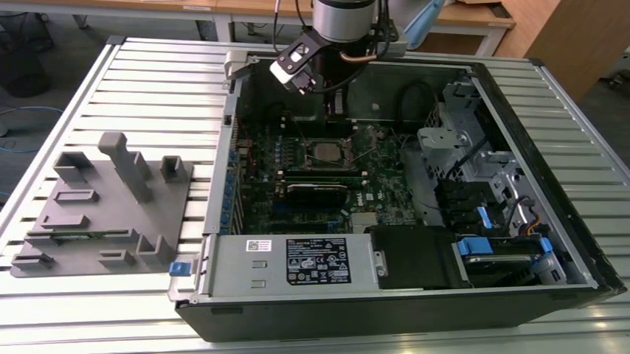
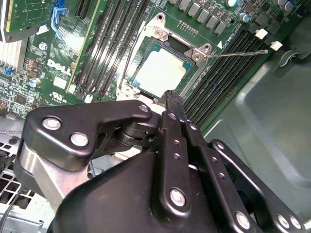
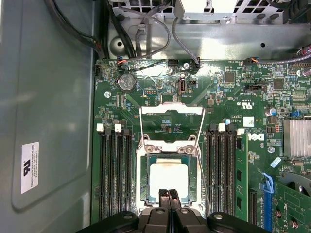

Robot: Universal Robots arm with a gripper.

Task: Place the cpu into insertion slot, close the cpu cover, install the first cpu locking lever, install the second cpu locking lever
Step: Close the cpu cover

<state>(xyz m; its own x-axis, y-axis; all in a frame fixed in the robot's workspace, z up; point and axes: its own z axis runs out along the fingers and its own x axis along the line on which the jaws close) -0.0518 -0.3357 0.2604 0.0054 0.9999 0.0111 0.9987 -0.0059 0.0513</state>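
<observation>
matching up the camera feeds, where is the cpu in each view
exterior view: the cpu is the pale square near the middle of the green board, close to the gripper.
second wrist view: the cpu lies just beyond the gripper's tip.
first wrist view: the cpu sits between the two banks of memory slots.
shared landmark: the gripper, tips shut beside the socket.

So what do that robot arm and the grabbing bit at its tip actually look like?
The arm is a silver-grey cylinder with a pale blue cap and black cables looping beside it. A small black-and-white box is fixed at its wrist. The end effector is glossy black: flat linked bars joined by round silver bolts, narrowing to two slim fingers.
</observation>
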